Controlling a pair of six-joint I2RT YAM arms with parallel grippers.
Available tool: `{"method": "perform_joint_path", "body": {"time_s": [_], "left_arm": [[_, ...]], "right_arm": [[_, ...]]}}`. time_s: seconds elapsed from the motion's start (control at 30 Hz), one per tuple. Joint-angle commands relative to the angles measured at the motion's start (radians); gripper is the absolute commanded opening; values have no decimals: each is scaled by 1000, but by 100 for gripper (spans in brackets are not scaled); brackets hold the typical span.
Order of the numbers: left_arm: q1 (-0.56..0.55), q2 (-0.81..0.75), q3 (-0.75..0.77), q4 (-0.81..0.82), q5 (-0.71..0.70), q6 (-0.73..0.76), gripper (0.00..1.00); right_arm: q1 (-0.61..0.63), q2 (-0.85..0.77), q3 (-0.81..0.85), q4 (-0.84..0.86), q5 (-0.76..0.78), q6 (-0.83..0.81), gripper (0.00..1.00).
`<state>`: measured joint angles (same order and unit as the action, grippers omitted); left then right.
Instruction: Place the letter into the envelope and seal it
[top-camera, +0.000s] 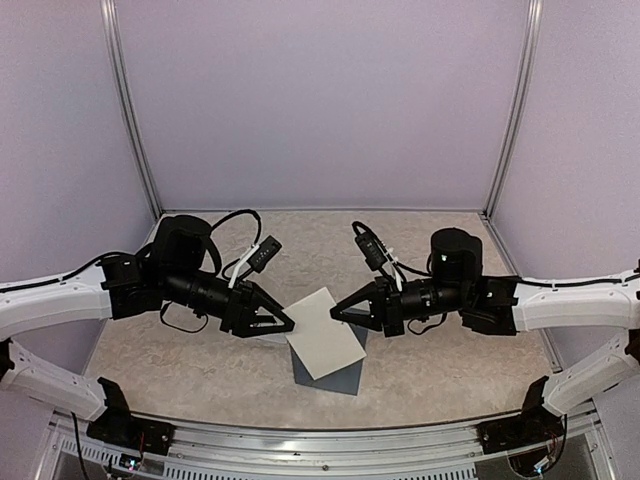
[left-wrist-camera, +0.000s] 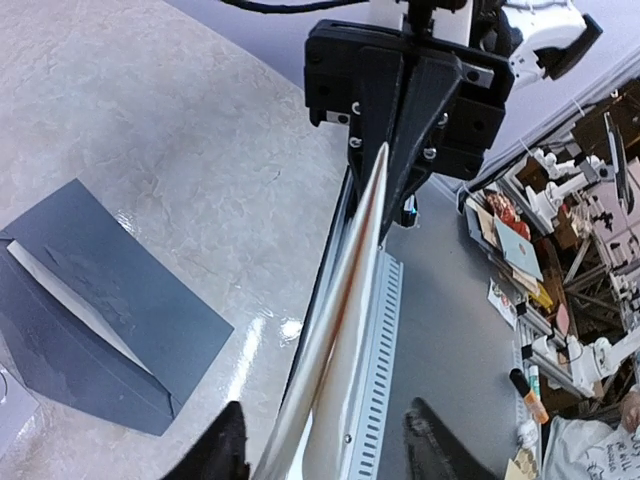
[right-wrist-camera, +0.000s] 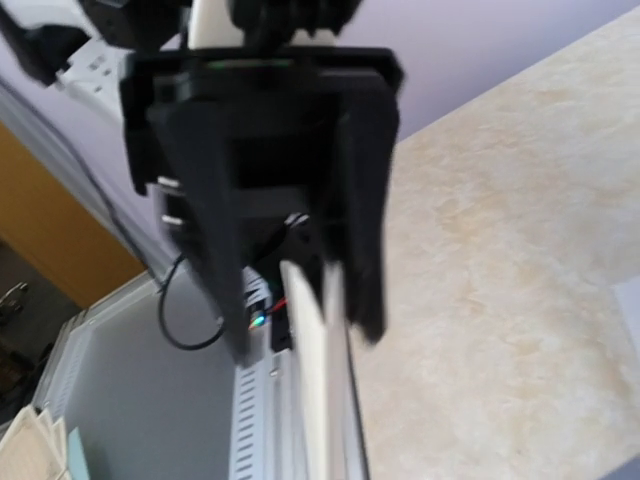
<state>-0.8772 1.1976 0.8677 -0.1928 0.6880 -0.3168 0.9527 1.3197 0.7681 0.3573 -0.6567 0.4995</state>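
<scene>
Here, the letter (top-camera: 325, 335) hangs above the counter (top-camera: 430, 250) between the two arms. It is edge-on to both wrist cameras and slanted in the top view, with its near corner lowest. The right gripper (top-camera: 338, 312) is clamped on the letter's right edge, its fingers pressed together on the sheet in the left wrist view. The left gripper (top-camera: 285, 325) stands with its fingers apart on either side of the left edge, so it straddles the sheet without pinching it. The envelope (top-camera: 335, 380) lies flat on the counter directly under the letter and slightly nearer. Its long axis seems to run roughly front to back, though the sheet covers most of it from above. The left wrist view shows a pale inner edge on the envelope, which suggests the mouth is open. Because the right arm alone grips the letter, it is likely the one to bring the near corner down to that mouth.
</scene>
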Motion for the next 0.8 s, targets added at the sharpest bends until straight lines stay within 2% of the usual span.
{"method": "perform_joint_path", "body": {"time_s": [0.0, 0.1, 0.17, 0.37, 0.57, 0.77], "left_arm": [[8, -51, -43, 98, -59, -66, 66], [-22, -101, -110, 305, -125, -154, 79], [-46, -120, -152, 425, -181, -203, 83], [-72, -102, -247, 680, -257, -337, 85], [-95, -52, -284, 808, -261, -405, 67], [-99, -11, -302, 931, -258, -459, 45]], "right_arm": [[-12, -66, -53, 77, 93, 38, 0], [-13, -92, -95, 202, 144, 81, 0], [-12, -99, -123, 304, 166, 110, 0], [-2, -84, -147, 487, 200, 145, 0], [3, -53, -133, 519, 182, 151, 0], [5, -33, -144, 545, 170, 168, 0]]}}
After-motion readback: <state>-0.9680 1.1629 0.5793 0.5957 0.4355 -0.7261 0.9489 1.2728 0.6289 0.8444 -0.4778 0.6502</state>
